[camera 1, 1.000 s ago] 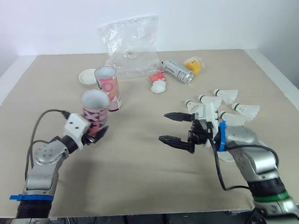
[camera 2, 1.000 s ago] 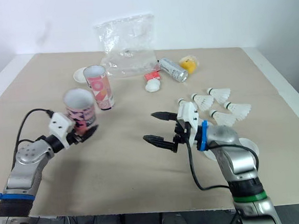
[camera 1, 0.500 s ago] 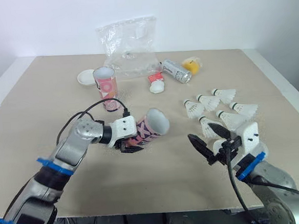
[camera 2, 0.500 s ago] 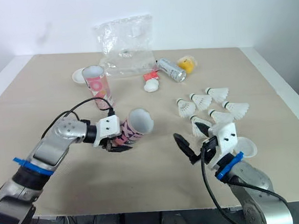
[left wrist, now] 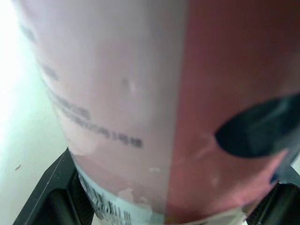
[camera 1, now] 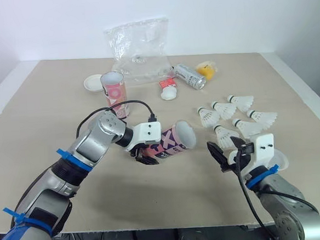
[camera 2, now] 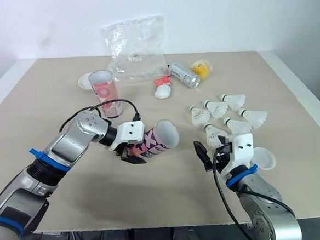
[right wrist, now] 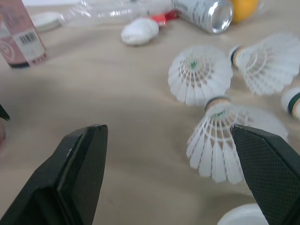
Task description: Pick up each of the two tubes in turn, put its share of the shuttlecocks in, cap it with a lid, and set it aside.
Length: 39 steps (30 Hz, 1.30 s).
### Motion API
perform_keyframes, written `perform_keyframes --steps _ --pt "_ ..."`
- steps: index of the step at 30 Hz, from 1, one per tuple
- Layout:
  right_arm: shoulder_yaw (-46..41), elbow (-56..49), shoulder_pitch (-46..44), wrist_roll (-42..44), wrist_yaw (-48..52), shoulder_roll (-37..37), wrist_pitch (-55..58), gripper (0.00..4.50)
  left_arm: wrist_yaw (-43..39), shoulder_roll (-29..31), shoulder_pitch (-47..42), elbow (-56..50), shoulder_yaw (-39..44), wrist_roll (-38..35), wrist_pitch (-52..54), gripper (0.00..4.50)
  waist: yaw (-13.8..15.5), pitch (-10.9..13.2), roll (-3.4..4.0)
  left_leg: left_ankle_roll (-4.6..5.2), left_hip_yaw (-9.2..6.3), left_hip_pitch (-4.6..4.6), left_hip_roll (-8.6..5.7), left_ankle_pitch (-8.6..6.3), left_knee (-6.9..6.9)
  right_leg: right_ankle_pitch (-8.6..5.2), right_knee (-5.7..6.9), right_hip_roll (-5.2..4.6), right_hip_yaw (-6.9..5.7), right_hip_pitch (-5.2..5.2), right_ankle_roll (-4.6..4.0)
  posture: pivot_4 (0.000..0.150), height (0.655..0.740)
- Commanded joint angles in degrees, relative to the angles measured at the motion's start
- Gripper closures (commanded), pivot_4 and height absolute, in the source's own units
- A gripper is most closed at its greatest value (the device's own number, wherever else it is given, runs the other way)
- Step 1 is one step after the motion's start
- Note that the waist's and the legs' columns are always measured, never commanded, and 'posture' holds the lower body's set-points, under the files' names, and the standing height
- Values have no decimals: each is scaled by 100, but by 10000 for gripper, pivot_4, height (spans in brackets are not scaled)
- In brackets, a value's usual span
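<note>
My left gripper (camera 1: 145, 154) is shut on a pink patterned tube (camera 1: 170, 144), held on its side above the table centre with its open mouth facing right. That tube's wall shows close up in the left wrist view (left wrist: 154, 108). A second pink tube (camera 1: 114, 91) stands upright at the back left. Several white shuttlecocks (camera 1: 226, 109) lie on the right. My right gripper (camera 1: 226, 152) is open, low over the table just short of the nearest shuttlecock (right wrist: 220, 136). A white lid (camera 1: 93, 82) lies behind the upright tube, and another lid (camera 1: 282, 161) lies beside my right wrist.
A crumpled clear plastic bag (camera 1: 138, 50) sits at the back centre. Beside it lie a silver can (camera 1: 190, 75), a yellow object (camera 1: 207, 69) and a white lump (camera 1: 169, 93). The table's right edge runs close to the shuttlecocks.
My left arm swung the tube from upright at the left to the centre, tipping it on its side. My right gripper drew back toward the near edge and now points at the shuttlecocks.
</note>
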Motion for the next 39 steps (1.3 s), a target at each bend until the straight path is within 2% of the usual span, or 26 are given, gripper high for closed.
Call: perform_keyframes --steps 1,16,19,20,21,26,27,29,34,39 --pt "-24 142 -201 -5 -33 -2 -97 0 31 -56 -81 -138 40 8 151 9540 0 0 0 0 -1 0 0 0 0 0 0 1 0 0 0 1500 7400" --pt "39 1273 -1133 -226 -190 -2 -87 0 316 14 216 -474 89 4 422 9540 1 -1 4 2 -13 1 -4 1 2 -2 1 4 -3 13 3 1500 7400" --pt "45 1360 -1220 -288 -252 0 -78 7570 357 28 254 -522 88 2 451 11531 0 -1 6 2 -15 3 -5 1 3 -2 1 4 -4 15 3 1500 7400" --pt "51 1392 -1245 -309 -266 -4 -86 12656 373 29 266 -538 89 -3 468 11531 1 -1 6 2 -15 3 -5 1 3 -2 1 4 -4 17 4 1500 7400" --pt "59 1417 -1263 -327 -270 -10 -93 15677 389 29 276 -554 92 -7 484 11531 1 -1 6 3 -16 4 -6 2 4 -2 1 4 -4 18 4 1500 7400" --pt "141 1471 -1341 -433 -232 -52 -74 36397 460 22 313 -579 97 -10 523 11531 0 -2 8 3 -17 6 -6 2 5 -2 1 4 -4 22 4 1500 7400" --pt "150 1462 -1343 -466 -251 -62 -49 37587 471 22 314 -579 99 -10 530 11531 0 -2 9 3 -17 7 -6 2 6 -2 1 4 -4 22 4 1500 7400" --pt "146 1452 -1343 -504 -286 -63 -19 44646 486 19 311 -570 106 -11 536 11531 0 -2 9 3 -18 7 -6 2 6 -1 1 5 -4 23 4 1500 7400" --pt "126 1348 -1294 -535 -317 -67 16 44890 504 18 302 -513 111 -1 503 11531 0 -3 9 3 -19 9 -7 2 7 -1 1 5 -5 26 4 1500 7400" --pt "59 795 -1177 -476 -314 -170 210 44890 499 -4 295 -383 141 -24 444 11531 1 -2 11 4 -20 9 -7 2 7 -2 2 5 -5 27 4 1500 7400"
